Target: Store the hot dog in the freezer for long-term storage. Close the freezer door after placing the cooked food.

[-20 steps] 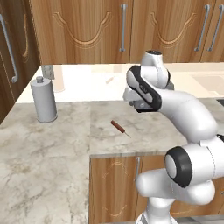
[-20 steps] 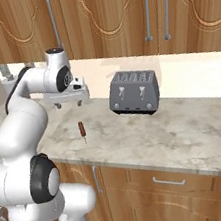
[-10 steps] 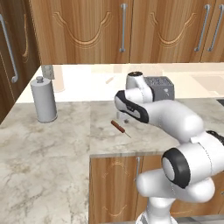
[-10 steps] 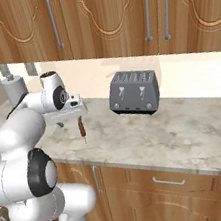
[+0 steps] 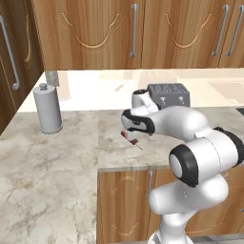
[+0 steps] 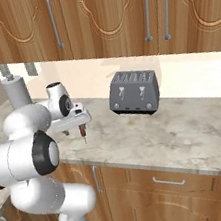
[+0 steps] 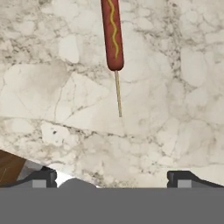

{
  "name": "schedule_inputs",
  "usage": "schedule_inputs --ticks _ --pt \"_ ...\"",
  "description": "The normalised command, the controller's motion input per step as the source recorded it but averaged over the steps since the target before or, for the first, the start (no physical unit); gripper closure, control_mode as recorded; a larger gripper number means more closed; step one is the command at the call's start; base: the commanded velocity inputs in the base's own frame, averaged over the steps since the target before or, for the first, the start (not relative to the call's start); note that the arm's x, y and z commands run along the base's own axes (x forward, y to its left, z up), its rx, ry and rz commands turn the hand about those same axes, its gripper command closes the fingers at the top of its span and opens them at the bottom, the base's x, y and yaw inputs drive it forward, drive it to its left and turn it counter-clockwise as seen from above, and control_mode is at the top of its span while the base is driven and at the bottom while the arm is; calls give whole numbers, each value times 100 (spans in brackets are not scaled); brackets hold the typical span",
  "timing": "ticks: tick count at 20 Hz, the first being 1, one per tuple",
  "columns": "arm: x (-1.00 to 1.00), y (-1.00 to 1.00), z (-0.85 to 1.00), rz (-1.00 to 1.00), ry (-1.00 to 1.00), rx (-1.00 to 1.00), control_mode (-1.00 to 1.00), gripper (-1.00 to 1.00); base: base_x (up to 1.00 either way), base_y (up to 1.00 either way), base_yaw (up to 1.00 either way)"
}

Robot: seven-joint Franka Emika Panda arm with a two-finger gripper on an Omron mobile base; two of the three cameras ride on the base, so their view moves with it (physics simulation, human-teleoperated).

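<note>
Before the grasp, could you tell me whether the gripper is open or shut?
Open: the gripper has its fingertips set wide apart above the hot dog.

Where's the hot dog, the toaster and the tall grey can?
hot dog (image 7: 112, 35), hand view, middle of sausage.
toaster (image 6: 132, 93), right base view, front face.
tall grey can (image 5: 47, 108), left base view, side wall.

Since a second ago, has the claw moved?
Yes. The claw has dropped a little further down towards the hot dog.
</note>
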Motion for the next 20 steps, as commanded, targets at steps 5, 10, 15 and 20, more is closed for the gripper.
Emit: schedule_inputs --ticks 5,10,15,20 --pt "38 12 -24 1 4 0 -100 -100 0 0 0" --pt "45 13 -17 2 4 2 -100 -100 0 0 0" --pt "50 2 -21 5 9 2 -100 -100 0 0 0" --pt "41 0 -29 4 11 0 -100 -100 0 0 0"
